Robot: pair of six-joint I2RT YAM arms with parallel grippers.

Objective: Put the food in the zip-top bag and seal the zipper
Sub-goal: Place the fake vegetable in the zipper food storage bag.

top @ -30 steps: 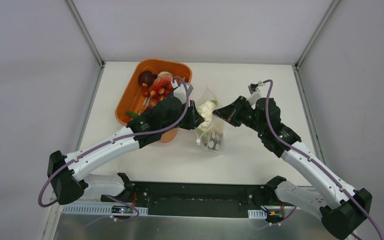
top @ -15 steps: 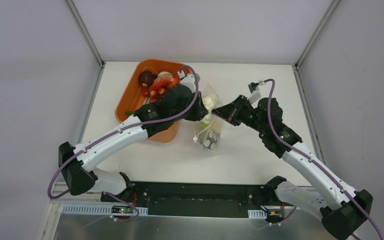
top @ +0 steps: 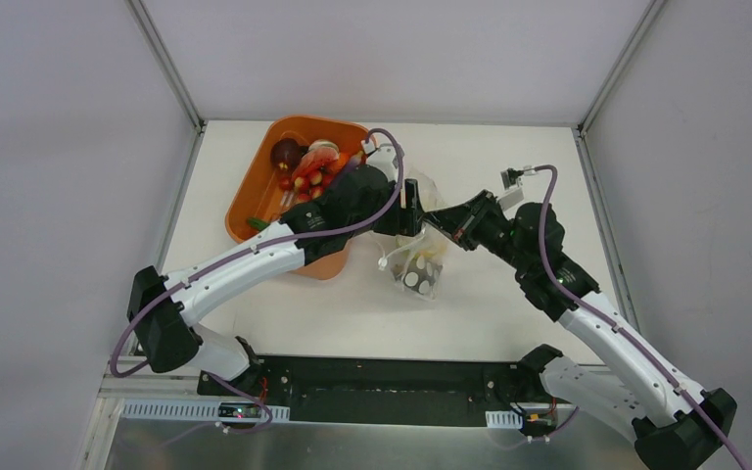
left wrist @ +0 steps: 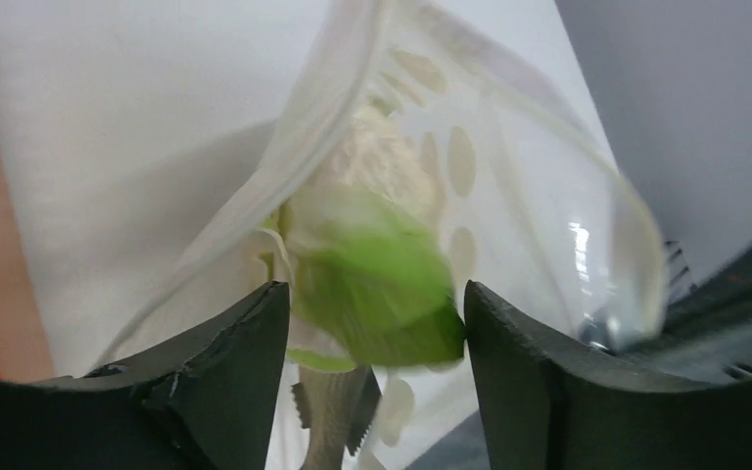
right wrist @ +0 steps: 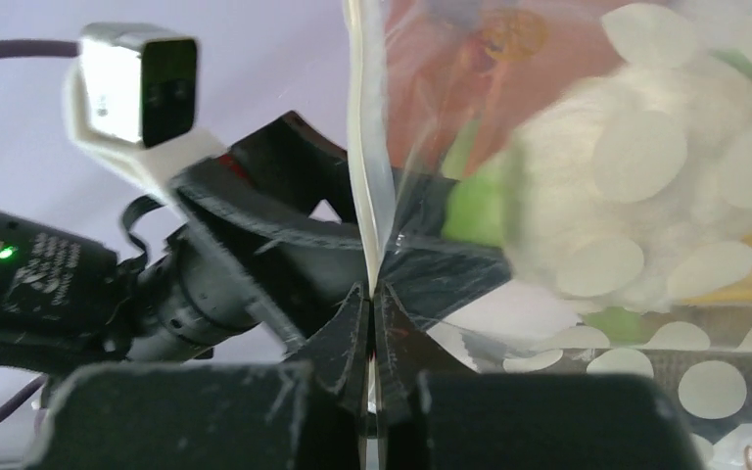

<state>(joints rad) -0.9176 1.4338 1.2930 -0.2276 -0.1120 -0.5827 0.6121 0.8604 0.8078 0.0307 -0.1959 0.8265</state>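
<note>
Right pincer clamps the zip-top bag rim — left pincer parted, cauliflower in the bag's mouth.

The top camera looks steeply down from high behind the near edge, taking in the whole table from far off. The left wrist camera peers past the left gripper into the bag, very close. The right wrist camera looks past the right gripper, close against the same bag, facing the left wrist camera from the bag's other side. All three views share the bag.
</note>
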